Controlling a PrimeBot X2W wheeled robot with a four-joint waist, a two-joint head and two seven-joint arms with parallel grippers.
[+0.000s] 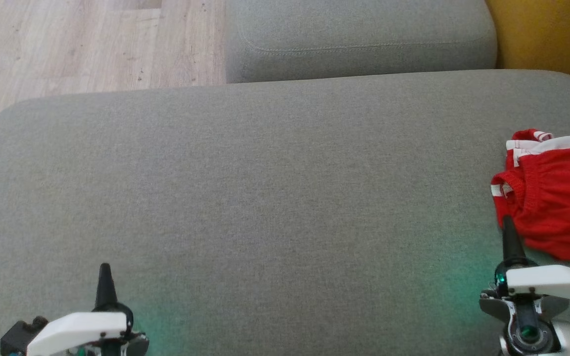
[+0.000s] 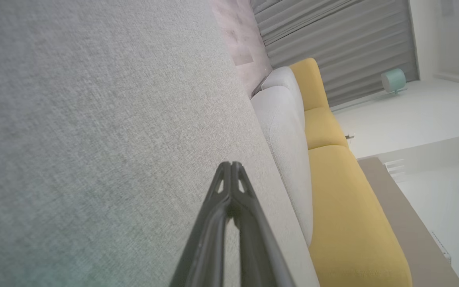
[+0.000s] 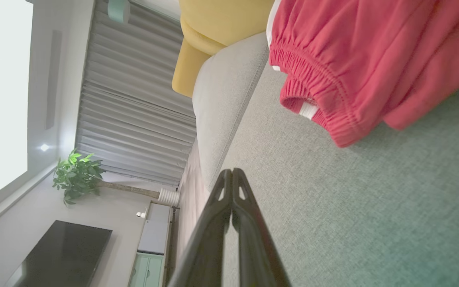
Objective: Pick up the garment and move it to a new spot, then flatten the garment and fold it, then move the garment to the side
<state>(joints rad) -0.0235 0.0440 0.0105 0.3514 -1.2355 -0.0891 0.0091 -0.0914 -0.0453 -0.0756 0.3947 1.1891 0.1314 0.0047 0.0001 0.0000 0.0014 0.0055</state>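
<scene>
The garment (image 1: 554,198) is red with white stripes and an elastic waistband, lying crumpled at the right edge of the grey sofa seat (image 1: 265,198). In the right wrist view the garment (image 3: 365,59) fills the upper right. My right gripper (image 1: 507,225) is shut and empty, its tip just at the garment's near left edge; whether it touches the cloth I cannot tell. The right gripper (image 3: 232,172) shows its fingers pressed together. Far from the garment, my left gripper (image 1: 104,269) sits at the lower left, shut and empty, also seen as the left gripper (image 2: 231,165).
A grey back cushion (image 1: 359,39) lies beyond the seat. Wooden floor (image 1: 82,44) is at the upper left and a yellow cushion (image 1: 547,34) at the upper right. The seat's broad middle is bare fabric.
</scene>
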